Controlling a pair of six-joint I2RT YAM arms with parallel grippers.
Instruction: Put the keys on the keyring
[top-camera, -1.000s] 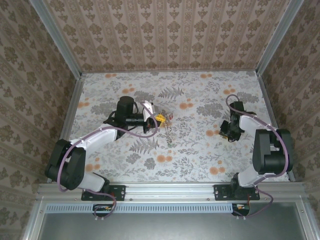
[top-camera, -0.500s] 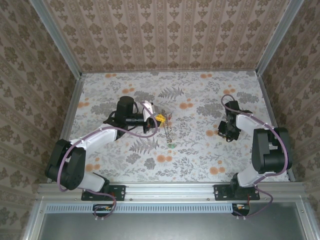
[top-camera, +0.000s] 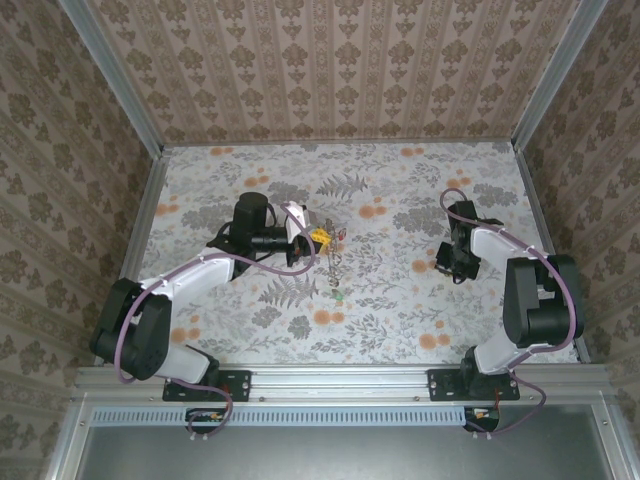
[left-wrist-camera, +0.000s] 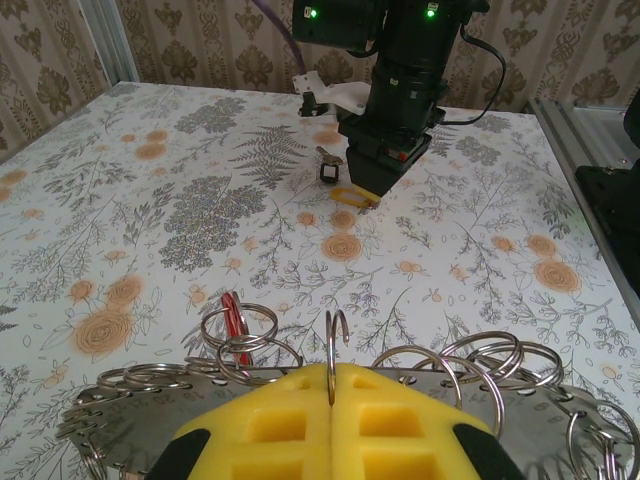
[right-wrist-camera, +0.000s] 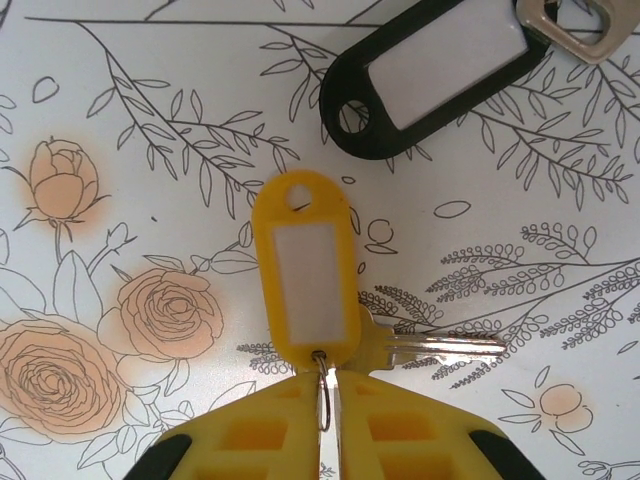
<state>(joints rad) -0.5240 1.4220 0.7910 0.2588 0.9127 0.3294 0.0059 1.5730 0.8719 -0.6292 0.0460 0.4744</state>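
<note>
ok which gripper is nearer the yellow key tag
Right. The right gripper grips the yellow key tag's ring; the left gripper holds the keyring across the table.

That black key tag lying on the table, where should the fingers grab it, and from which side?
Probably from straight above, pinching the black key tag across its narrow width near the middle. It lies flat on the table, long and slim, so its two long edges look like the easiest sides to close on.

A silver metal key (right-wrist-camera: 440, 347), joined by a small split ring (right-wrist-camera: 323, 385) to a yellow plastic tag (right-wrist-camera: 305, 270), is lying flat near a black plastic tag (right-wrist-camera: 440, 75). The thin pale metal wire keyring (left-wrist-camera: 332, 345) is standing upright, its open end curling over.
</note>
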